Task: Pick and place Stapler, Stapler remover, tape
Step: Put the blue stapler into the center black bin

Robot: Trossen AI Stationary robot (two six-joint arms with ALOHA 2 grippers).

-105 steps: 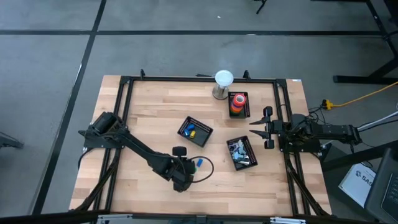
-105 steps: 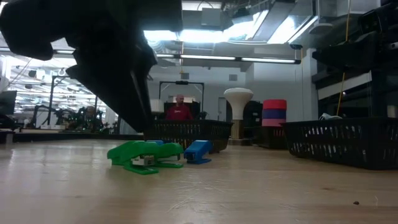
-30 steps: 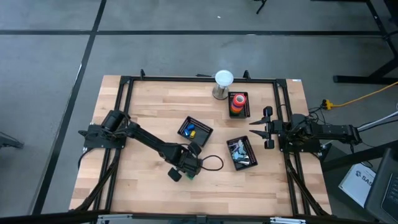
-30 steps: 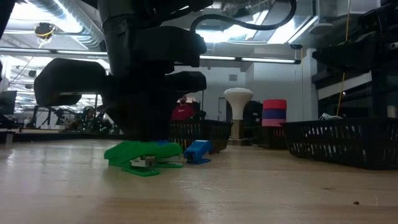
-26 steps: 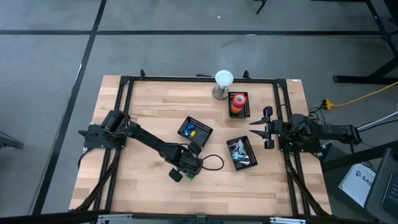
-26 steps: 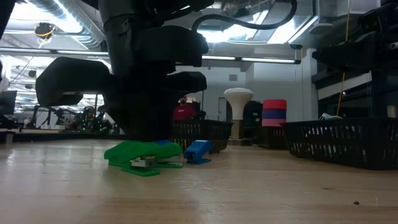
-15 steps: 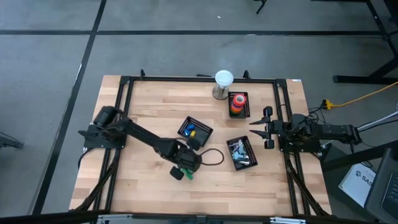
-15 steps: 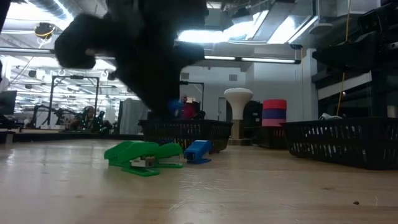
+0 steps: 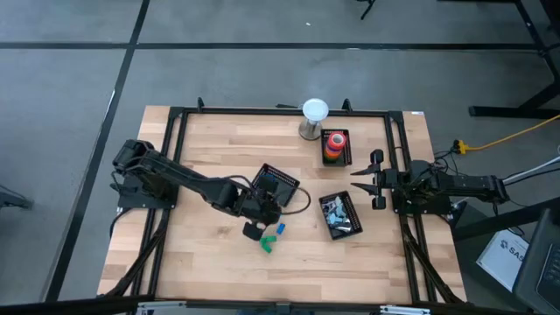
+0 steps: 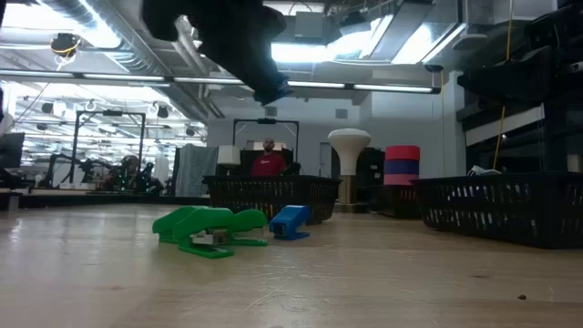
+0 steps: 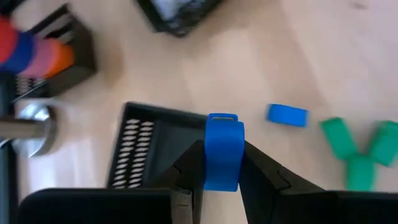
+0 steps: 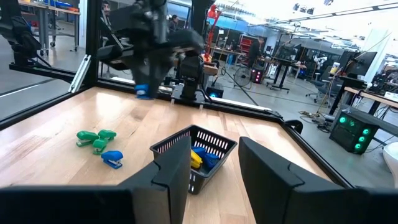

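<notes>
**A:** ok what's in the baskets? I count three black mesh ones on the table (image 9: 201, 149).

**B:** Yep. The middle basket (image 9: 278, 181) has a yellow bit and something blue inside, best seen from the right wrist camera. The one toward the right edge (image 9: 339, 215) holds a jumble of grey metal stuff, can't tell what exactly. The basket by the far edge (image 9: 336, 146) has the tape (image 9: 333, 143) stacked up, red and orange on top. Just beside that sits a white-topped stand (image 9: 313, 117).

**A:** And the arms?

**B:** Left gripper (image 11: 222, 177) is up over the near side of the middle basket, clamped on a blue stapler (image 11: 223, 151). Right gripper (image 12: 213, 163) hangs at the right edge with its fingers apart, holding nothing.

**A:** Anything loose on the wood?

**B:** A few green staplers (image 9: 265, 244) and a small blue stapler (image 9: 280, 229) just beside them, toward the near edge and apart from the baskets. Left side and near edge are bare planks with lots of room.

**A:** Room behind?

**B:** Workshop benches, ceiling lights, and a person in a red top (image 10: 266, 162) well beyond the far edge.
</notes>
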